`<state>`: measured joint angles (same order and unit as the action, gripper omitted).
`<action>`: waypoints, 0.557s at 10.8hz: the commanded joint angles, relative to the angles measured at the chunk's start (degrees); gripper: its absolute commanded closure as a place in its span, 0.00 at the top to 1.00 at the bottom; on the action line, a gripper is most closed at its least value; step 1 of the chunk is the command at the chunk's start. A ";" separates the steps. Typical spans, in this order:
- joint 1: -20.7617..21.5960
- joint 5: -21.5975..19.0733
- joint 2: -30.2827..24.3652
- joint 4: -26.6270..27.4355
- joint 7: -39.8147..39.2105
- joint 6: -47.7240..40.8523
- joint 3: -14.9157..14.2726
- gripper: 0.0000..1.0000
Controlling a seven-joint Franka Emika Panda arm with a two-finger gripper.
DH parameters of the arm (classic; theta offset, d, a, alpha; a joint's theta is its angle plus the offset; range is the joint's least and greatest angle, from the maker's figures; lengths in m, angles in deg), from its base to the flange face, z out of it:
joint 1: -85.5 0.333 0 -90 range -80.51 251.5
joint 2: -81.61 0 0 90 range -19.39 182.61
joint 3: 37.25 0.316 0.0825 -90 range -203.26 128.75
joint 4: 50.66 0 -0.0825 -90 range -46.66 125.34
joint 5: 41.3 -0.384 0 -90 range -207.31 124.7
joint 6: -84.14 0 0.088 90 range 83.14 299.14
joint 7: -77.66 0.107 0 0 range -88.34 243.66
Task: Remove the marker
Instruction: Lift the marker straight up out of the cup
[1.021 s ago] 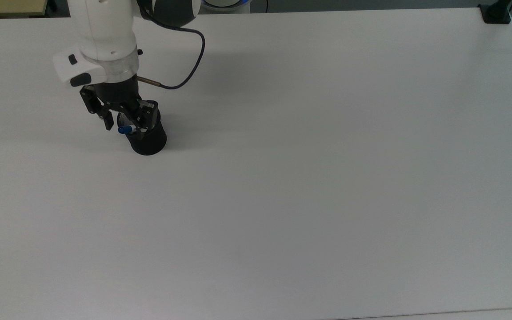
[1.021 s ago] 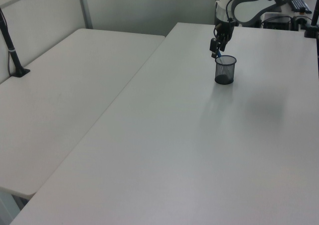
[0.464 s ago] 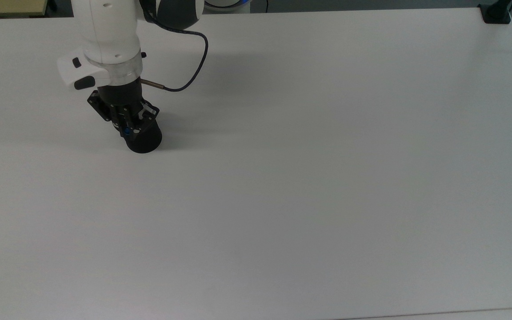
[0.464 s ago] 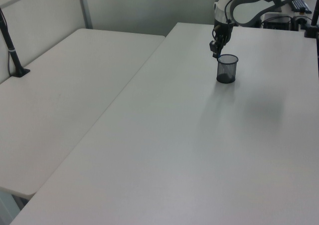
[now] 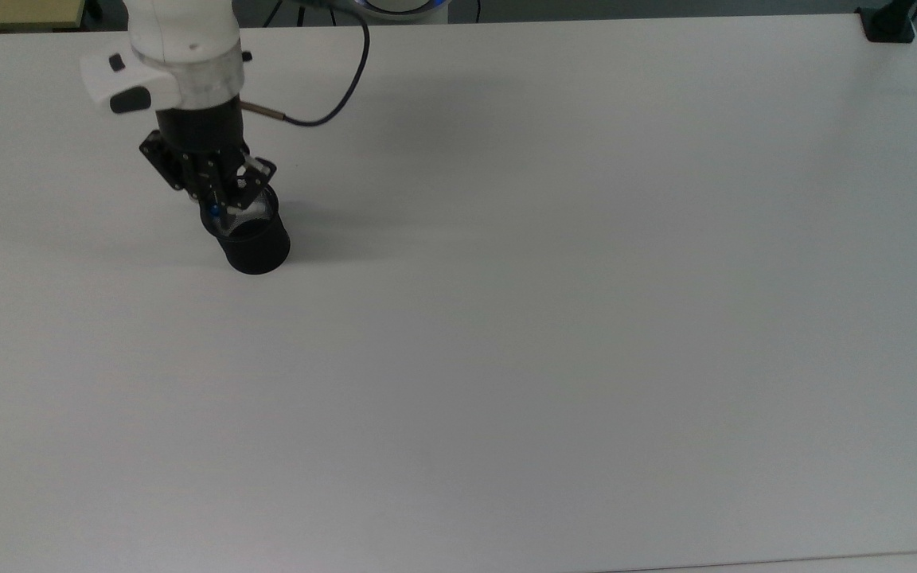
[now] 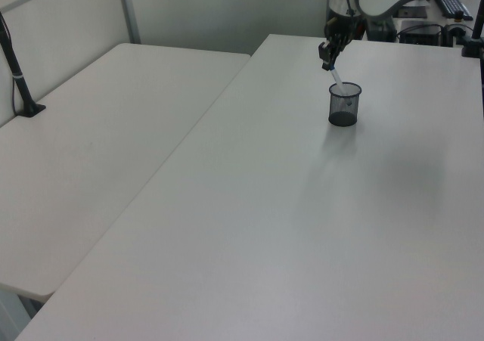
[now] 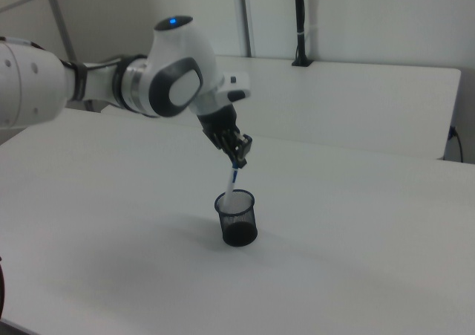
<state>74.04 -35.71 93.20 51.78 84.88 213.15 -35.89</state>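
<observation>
White table (image 7: 356,275), marker half out.
Your gripper (image 7: 239,159) grips the marker (image 7: 231,183) by its cap; below, its tip remains inside the mesh cup (image 7: 237,218).

A black mesh cup (image 7: 237,218) stands upright on the white table (image 7: 356,261), and the arm (image 7: 111,82) reaches toward it from the right view's left, its gripper (image 7: 237,157) poised just above the cup's rim. The gripper's fingers are closed on the blue-capped top of the marker (image 7: 231,184), whose white barrel slants down so that its lower end sits inside the cup's mouth. Well behind the cup lies a second white table (image 7: 386,105), with a dark post (image 7: 300,23) rising from its far edge.
</observation>
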 commanded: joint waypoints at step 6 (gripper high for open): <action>0.38 -6.91 -5.62 -9.18 -7.75 -27.40 6.78 0.00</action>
<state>74.05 -41.45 86.33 43.56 77.96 188.58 -32.93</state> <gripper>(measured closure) 0.824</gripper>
